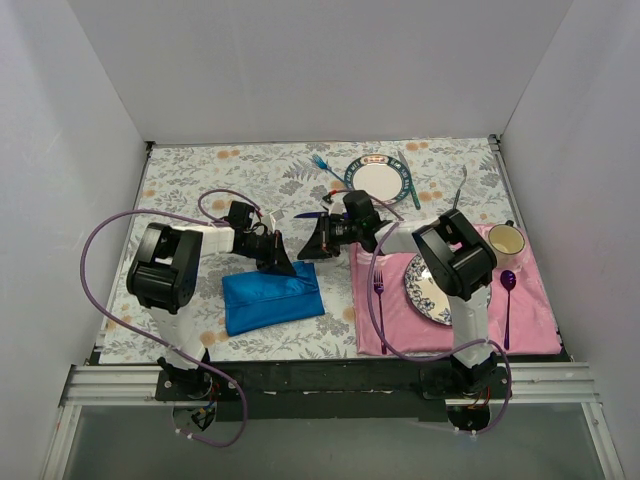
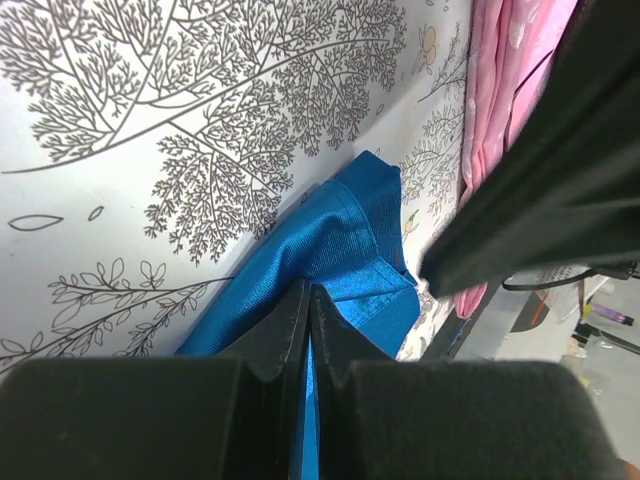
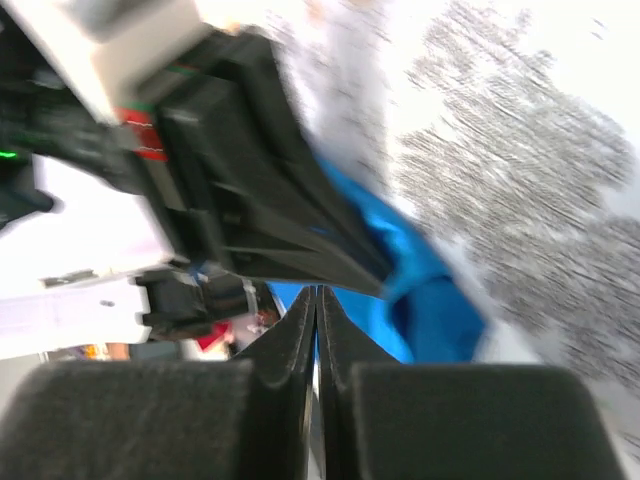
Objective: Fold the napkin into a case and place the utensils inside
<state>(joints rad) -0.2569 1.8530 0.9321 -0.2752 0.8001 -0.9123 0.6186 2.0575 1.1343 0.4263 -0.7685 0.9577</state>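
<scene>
I find the left gripper (image 2: 308,290) clamped on the far edge of the folded napkin (image 1: 272,300), lying near the table's (image 1: 200,180) near edge, and the right gripper (image 3: 316,292) pinched closed just beside it; a tug could unfold the cloth, or the grippers could collide.

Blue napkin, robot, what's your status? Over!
Left fingers shut on the napkin. Right fingers shut, blurred, hold unclear. Napkin folded. Both crowded close at its far edge.
</scene>
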